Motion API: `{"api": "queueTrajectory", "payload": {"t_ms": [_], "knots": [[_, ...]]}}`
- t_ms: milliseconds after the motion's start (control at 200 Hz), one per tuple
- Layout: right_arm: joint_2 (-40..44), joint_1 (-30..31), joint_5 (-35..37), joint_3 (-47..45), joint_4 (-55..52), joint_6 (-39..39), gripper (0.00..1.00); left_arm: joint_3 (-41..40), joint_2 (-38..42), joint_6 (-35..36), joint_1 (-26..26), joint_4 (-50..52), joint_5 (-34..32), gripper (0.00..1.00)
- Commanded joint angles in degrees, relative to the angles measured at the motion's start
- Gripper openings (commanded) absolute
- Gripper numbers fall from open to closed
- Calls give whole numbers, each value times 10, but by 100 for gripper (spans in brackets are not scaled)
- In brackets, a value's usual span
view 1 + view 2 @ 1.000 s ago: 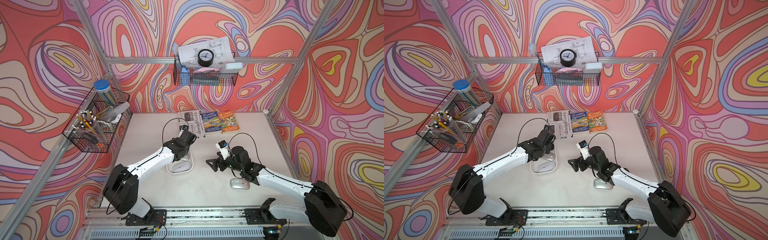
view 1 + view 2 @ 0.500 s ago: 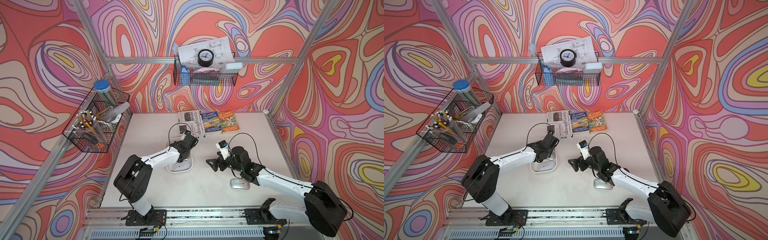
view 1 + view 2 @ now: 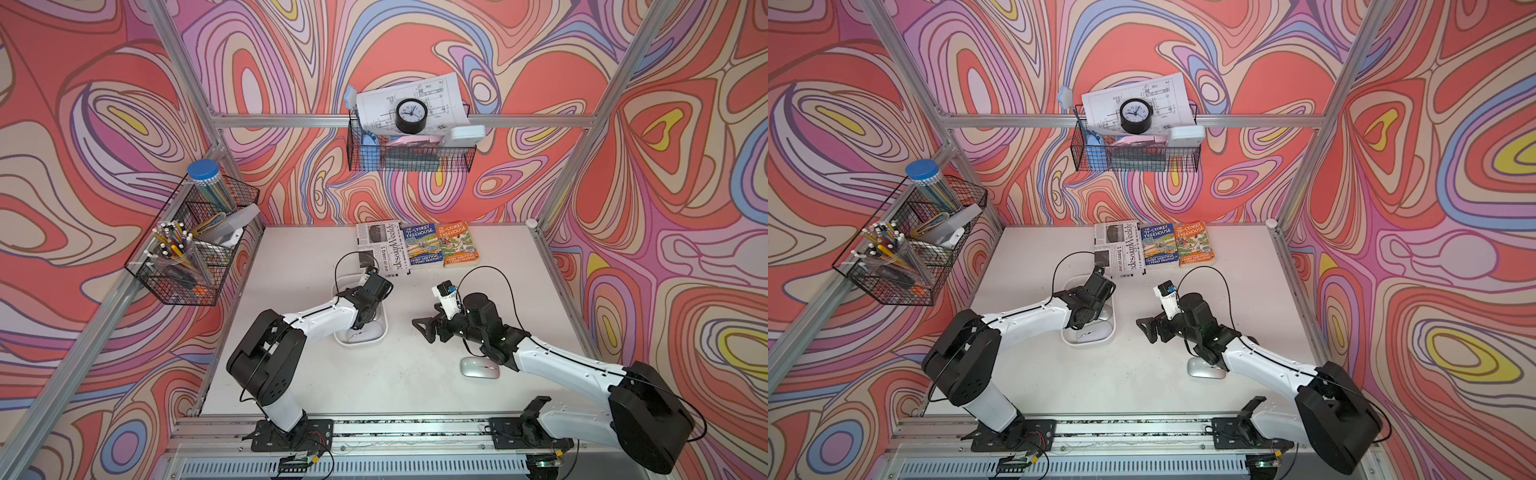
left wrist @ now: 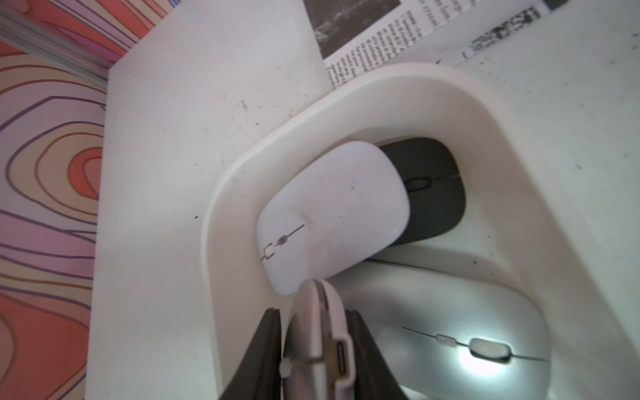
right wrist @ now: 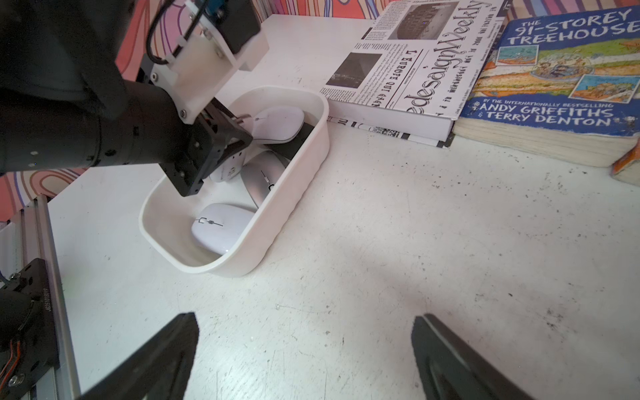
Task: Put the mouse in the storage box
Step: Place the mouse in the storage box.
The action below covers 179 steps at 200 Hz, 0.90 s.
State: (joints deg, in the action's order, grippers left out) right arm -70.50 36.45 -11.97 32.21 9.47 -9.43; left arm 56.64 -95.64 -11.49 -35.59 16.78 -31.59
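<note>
Mouse [image 4: 318, 346]: up on its side edge inside the storage box [image 4: 242, 166], about mid-length, between the fingers of the left hand [image 4: 313, 313]. Long axis along the fingers, slanting down into the box. Edge with charging port turned up to the wrist camera, flat underside toward the right arm. Fingers close on both flanks; cannot tell whether clamped or just let go. Right hand [image 5: 304, 318]: spread wide, holding nothing, hovering over bare desk [image 5: 381, 242] right of the box.

Also in the box: far white mouse [image 4: 332, 214] lying over a black mouse [image 4: 433, 194], silver mouse [image 4: 467, 329] along the right wall, near white mouse [image 5: 221, 227] flat at the near end.

Versus one second ago: left arm's big black joint farther right, upper link more upright, wrist lower over the box. Right arm in same pose. Loose mouse [image 3: 479, 368] in same spot on the desk, by the right forearm.

Room: box crowded, little floor free. Far end of box just beside the newspaper-print book [image 3: 382, 245]; two paperbacks [image 3: 422, 245] right of it along the far edge. Wide bare desk between box and right hand, and along the near edge.
</note>
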Motion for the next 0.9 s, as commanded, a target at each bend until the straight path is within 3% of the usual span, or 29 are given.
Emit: {"api": "queueTrajectory", "payload": {"t_ms": [0, 245, 436, 736, 891], "knots": [[-3, 2, 1, 1, 7, 6, 98, -11, 16, -16, -2, -9, 39, 55], [-6, 2, 8, 6, 2, 5, 98, -35, 62, -35, -2, -8, 92, 75], [-22, 1, 39, 37, -50, -19, 98, -34, 120, -50, -2, 12, 132, 81], [-52, -9, 103, 129, -286, -131, 98, -34, 222, -101, -2, 53, 233, 83], [-59, -17, 161, 183, -492, -245, 98, -45, 271, -133, -2, 67, 291, 83]]}}
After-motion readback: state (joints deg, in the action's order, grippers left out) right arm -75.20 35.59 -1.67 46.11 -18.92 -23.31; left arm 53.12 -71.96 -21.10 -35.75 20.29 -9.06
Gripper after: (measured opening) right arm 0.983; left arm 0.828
